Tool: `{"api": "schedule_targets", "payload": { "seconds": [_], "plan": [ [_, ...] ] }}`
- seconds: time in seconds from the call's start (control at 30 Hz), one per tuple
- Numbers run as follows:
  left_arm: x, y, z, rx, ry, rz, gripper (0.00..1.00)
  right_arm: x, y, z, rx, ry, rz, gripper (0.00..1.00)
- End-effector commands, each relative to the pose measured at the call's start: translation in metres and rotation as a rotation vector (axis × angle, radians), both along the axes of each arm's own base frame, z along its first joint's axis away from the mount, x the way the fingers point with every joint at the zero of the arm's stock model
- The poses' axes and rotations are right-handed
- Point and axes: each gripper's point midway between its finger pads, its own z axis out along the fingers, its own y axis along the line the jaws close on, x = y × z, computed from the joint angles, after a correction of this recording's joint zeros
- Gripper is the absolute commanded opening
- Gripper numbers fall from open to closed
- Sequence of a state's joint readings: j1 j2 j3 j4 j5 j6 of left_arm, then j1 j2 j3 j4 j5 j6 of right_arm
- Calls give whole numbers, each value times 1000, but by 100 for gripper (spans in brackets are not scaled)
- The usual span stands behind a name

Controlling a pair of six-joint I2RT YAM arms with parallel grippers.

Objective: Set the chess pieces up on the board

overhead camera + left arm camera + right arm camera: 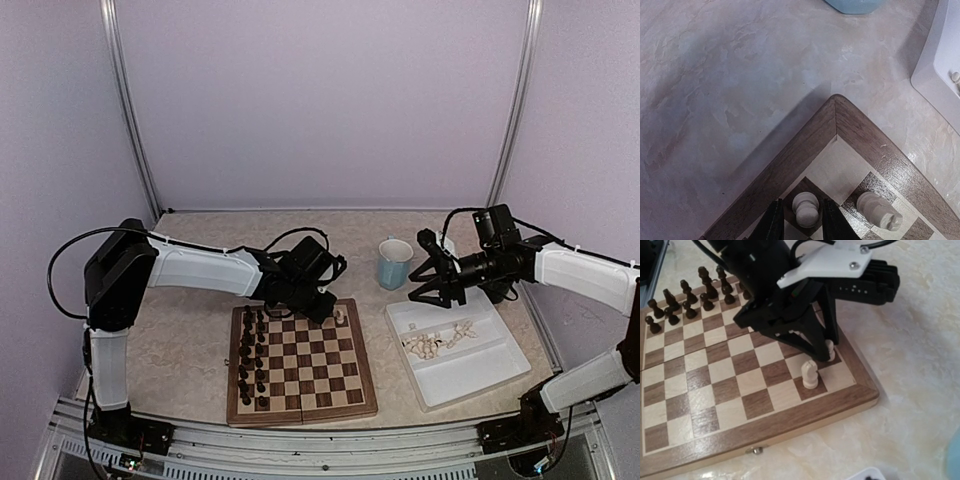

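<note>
Fingertips of my left gripper (801, 205) stand slightly parted astride an upright cream piece (806, 214) by the board's (805, 145) far right corner, while the loose cream pieces (435, 343) lie well off right in the tray (500, 385), nearer my half-open, empty right gripper (425, 290).

In the left wrist view the left gripper (802, 222) is cut off by the picture's edge. Only two fingertips (774, 222) show, either side of a cream piece (806, 209), and whether they touch it cannot be told. Only the far right corner of the board (860, 135) shows. The blue mug (855, 4) is a sliver, and the white tray (940, 65) runs out of the picture. In the right wrist view that gripper hides most of the same piece. From above, the chess pieces (435, 343) in the tray are too small to tell apart.
</note>
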State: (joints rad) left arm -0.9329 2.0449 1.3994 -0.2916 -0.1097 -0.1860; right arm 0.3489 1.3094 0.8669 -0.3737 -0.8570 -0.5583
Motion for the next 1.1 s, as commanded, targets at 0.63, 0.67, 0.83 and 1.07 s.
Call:
{"api": "schedule_targets", "payload": {
  "seconds": [0.63, 0.67, 0.83, 1.07],
  "plan": [
    [-10, 13, 165, -86, -295, -17, 43, 26, -59, -36, -377, -42, -193, 43],
    [-14, 7, 173, -104, -319, -44, 43, 26, -64, -41, -406, -31, -208, 41],
    [-27, -20, 186, -201, -369, -105, 43, 21, -101, -65, -495, 69, -297, 35],
    [-49, -57, 172, -313, -299, -200, 43, 2, -144, -93, -651, 35, -315, 33]
  ]
}}
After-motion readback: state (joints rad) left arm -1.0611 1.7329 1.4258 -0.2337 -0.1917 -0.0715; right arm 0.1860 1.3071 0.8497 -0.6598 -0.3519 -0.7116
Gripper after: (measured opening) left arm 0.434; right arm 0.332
